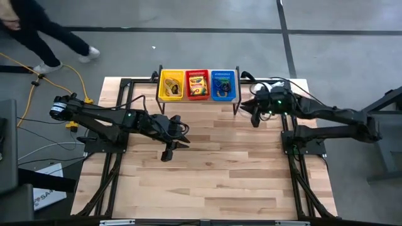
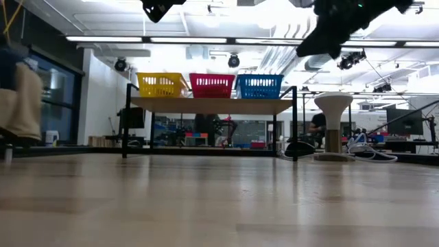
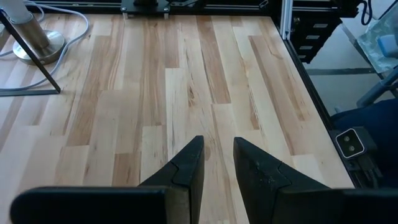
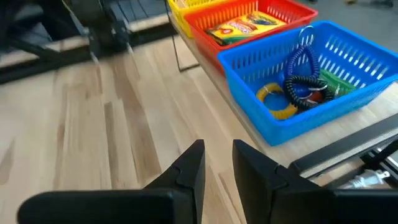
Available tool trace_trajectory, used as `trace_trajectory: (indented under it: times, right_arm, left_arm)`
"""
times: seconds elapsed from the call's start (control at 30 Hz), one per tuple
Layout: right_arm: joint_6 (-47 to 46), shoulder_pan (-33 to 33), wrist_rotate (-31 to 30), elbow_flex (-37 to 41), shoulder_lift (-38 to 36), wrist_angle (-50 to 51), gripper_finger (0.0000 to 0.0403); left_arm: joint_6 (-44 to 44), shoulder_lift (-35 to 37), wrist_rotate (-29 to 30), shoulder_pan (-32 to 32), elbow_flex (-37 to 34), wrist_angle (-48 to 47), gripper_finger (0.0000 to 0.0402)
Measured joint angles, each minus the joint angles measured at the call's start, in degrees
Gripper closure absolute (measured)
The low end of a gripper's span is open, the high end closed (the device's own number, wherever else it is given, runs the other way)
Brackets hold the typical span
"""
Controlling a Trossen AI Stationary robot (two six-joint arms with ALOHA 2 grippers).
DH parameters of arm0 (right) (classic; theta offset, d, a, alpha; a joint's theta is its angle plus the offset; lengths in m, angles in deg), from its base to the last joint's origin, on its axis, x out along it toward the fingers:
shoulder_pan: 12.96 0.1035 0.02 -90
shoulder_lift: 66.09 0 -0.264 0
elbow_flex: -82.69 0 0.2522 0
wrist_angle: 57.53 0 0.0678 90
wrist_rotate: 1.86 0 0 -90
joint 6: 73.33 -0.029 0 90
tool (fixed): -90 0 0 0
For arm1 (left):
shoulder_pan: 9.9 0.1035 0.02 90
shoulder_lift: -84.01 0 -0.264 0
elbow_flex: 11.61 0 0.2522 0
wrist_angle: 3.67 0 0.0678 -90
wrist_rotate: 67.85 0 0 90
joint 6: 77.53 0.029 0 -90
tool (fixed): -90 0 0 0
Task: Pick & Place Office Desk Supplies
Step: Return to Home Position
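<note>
My left jaws hover above the table (image 1: 213, 169), parted by a narrow gap, empty. My right jaws, likewise slightly parted and empty, hang beside the shelf (image 2: 212, 104). The shelf carries the yellow bin (image 1: 171, 85), the red bin (image 1: 197, 84) with crayon boxes (image 4: 244, 26), and the blue bin (image 1: 222, 85) with spring keychains (image 4: 301, 81).

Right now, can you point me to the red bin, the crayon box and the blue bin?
red bin (image 2: 212, 86): low view, its side wall.
crayon box (image 4: 242, 26): right wrist view, its printed top face.
blue bin (image 4: 323, 115): right wrist view, its near outer wall.
</note>
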Motion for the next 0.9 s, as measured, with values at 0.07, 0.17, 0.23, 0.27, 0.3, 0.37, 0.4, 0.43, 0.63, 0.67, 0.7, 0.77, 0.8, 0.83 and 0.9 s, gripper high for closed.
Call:
trace_trajectory:
  times: [0.07,0.17,0.23,0.27,0.3,0.37,0.4,0.43,0.63,0.67,0.7,0.77,0.8,0.83,0.9]
  right_arm:
    - [-0.6,0.0,0.1,3.9,-3.2,-3.4,0.0334]
    - [-1.6,0.0,0.0,8.9,-7.4,-8.0,0.0334]
    - [-1.8,0.0,0.1,12.0,-9.9,-11.5,0.0334]
    - [-1.8,0.0,0.4,13.6,-11.1,-14.0,0.0334]
    - [-1.8,0.0,1.0,15.1,-12.2,-16.2,0.0334]
    - [-1.8,0.0,2.5,18.2,-14.2,-20.8,0.0334]
    - [-1.8,0.0,3.1,19.6,-15.4,-22.2,0.0334]
    - [-1.8,0.0,3.3,21.1,-16.5,-23.5,0.0334]
    - [-1.5,-0.1,1.9,27.9,-23.9,-27.6,0.0334]
    - [-1.6,-0.1,1.8,28.8,-25.2,-28.0,0.0334]
    - [-1.6,-0.1,1.8,29.7,-26.5,-28.7,0.0334]
    - [-1.6,-0.1,1.7,31.3,-28.7,-29.3,0.0334]
    - [-1.6,-0.1,1.6,32.0,-29.8,-29.2,0.0334]
    - [-1.5,-0.1,1.5,32.6,-30.7,-29.2,0.0334]
    - [-1.5,-0.1,1.4,34.0,-32.4,-29.2,0.0334]
  left_arm:
    - [0.0,0.0,0.0,0.0,0.0,0.0,0.0318]
    - [0.0,0.0,0.0,0.0,0.0,0.0,0.0318]
    - [0.0,0.0,0.0,0.0,0.0,0.0,0.0318]
    - [0.0,0.0,0.0,0.0,0.0,0.0,0.0318]
    - [0.0,0.0,0.0,0.0,0.0,0.0,0.0318]
    - [0.0,0.0,0.0,0.0,0.0,0.0,0.0318]
    - [0.0,0.0,0.0,0.0,0.0,0.0,0.0318]
    - [0.0,0.0,0.0,0.0,0.0,0.0,0.0318]
    - [0.0,0.0,0.0,0.0,0.0,0.0,0.0318]
    - [0.0,0.0,0.0,0.0,0.0,0.0,0.0318]
    - [0.0,0.0,0.0,0.0,0.0,0.0,0.0318]
    - [0.0,0.0,0.0,0.0,0.0,0.0,0.0318]
    - [0.0,0.0,0.0,0.0,0.0,0.0,0.0318]
    - [0.0,0.0,0.0,0.0,0.0,0.0,0.0318]
    - [0.0,0.0,0.0,0.0,0.0,0.0,0.0318]
